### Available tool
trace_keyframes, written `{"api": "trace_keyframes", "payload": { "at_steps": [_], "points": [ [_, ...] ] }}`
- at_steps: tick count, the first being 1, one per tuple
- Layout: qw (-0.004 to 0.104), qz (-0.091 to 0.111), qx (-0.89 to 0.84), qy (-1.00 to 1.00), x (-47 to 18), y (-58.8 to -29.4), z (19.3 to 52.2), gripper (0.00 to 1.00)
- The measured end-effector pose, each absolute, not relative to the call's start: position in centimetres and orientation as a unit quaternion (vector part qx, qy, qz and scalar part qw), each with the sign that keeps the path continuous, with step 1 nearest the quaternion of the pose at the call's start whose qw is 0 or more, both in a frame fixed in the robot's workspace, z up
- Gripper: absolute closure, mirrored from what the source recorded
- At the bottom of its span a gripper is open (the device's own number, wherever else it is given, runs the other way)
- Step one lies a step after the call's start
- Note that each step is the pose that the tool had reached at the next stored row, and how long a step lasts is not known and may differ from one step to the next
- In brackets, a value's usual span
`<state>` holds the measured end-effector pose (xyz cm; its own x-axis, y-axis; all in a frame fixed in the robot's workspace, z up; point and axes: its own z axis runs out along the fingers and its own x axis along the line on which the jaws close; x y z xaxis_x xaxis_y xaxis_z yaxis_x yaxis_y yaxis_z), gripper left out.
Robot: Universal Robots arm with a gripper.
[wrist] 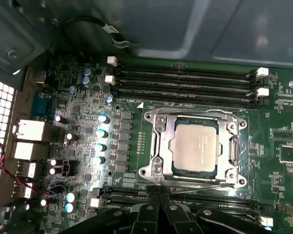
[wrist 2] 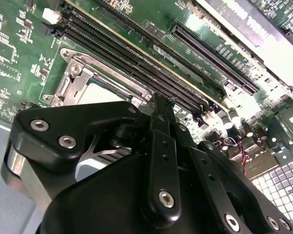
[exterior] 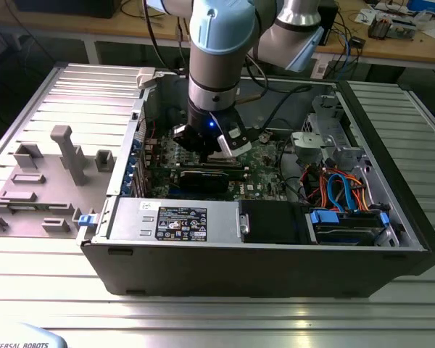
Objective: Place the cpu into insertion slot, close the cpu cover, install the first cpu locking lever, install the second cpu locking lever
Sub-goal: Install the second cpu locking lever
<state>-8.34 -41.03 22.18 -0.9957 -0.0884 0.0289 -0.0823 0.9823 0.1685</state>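
Note:
In the first wrist view the cpu (wrist: 195, 146) lies flat in the insertion slot (wrist: 147, 170), its silver-tan top showing. The cpu cover (wrist: 233, 146) is down over the chip's edges, framing it. One thin locking lever (wrist: 195, 111) runs along the socket side next to the memory slots. Another lever (wrist: 205, 185) runs along the opposite side, beside my gripper (wrist: 158, 194). The black fingers meet at a point there, shut; whether they touch the lever I cannot tell. In the second wrist view the gripper (wrist 2: 158, 100) covers part of the socket (wrist 2: 80, 80). In the exterior view the gripper (exterior: 212, 145) hangs low inside the case.
Long black memory slots (wrist: 185, 80) flank the socket on two sides. Capacitors (wrist: 101, 132) stand beside it. A long black expansion card (exterior: 203, 177), a power supply (exterior: 177, 219) and blue and orange cables (exterior: 341, 190) fill the open computer case (exterior: 275, 272).

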Motion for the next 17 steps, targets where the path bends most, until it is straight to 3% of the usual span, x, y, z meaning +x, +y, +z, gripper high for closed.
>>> {"api": "trace_keyframes", "payload": {
  "at_steps": [10,17],
  "points": [
    [0.018,-0.086,0.043,-0.995,-8.7,-41.6,21.7,0.89],
    [0.018,-0.098,0.043,-0.994,-9.2,-41.6,21.0,0.89]
  ]
}}
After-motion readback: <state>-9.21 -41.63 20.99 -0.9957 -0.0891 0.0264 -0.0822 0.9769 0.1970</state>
